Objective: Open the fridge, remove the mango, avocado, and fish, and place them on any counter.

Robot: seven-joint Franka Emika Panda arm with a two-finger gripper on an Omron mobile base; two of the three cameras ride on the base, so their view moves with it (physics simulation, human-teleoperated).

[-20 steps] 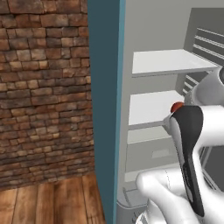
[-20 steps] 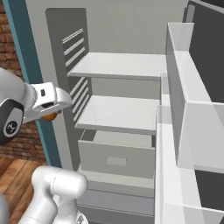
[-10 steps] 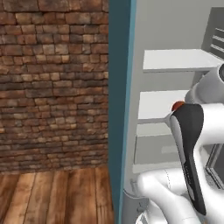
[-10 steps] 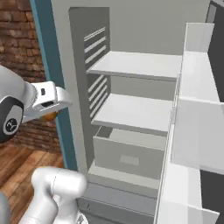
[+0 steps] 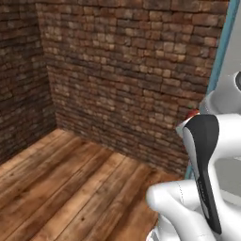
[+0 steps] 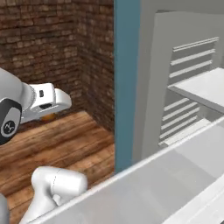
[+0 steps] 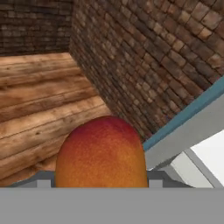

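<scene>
Mango [image 7: 101, 153] sits right in front of my hand camera, orange-yellow body with a red flush on top, filling the lower middle of that view, with a grey finger pad [image 7: 43, 179] showing at each flank. So I read the tool [image 6: 49, 114] as partly open and clamped on the mango. From the right base view I catch a sliver of orange under the white hand, which is held out over the wooden floor [image 6: 61, 140], off the ground. In the left base view I only get a small red-orange spot [image 5: 192, 114] peeking above the arm's dark-striped link, so the fruit is mostly hidden there. The fridge [image 6: 175, 87] is on the right side of the right base view: teal side panel next to me, grey interior open, louvred vents on the inner wall, white shelves further in. A pale translucent panel crosses the lower right of that view in the foreground; I take it for part of the open door, can't confirm. The mango is outside the fridge, left of the teal panel as that camera sees it. Behind it all there's a brick wall [image 5: 122, 75] meeting in a corner, and plank floor below. In the hand view the teal edge and grey fridge body run diagonally at lower right, brick above.
</scene>
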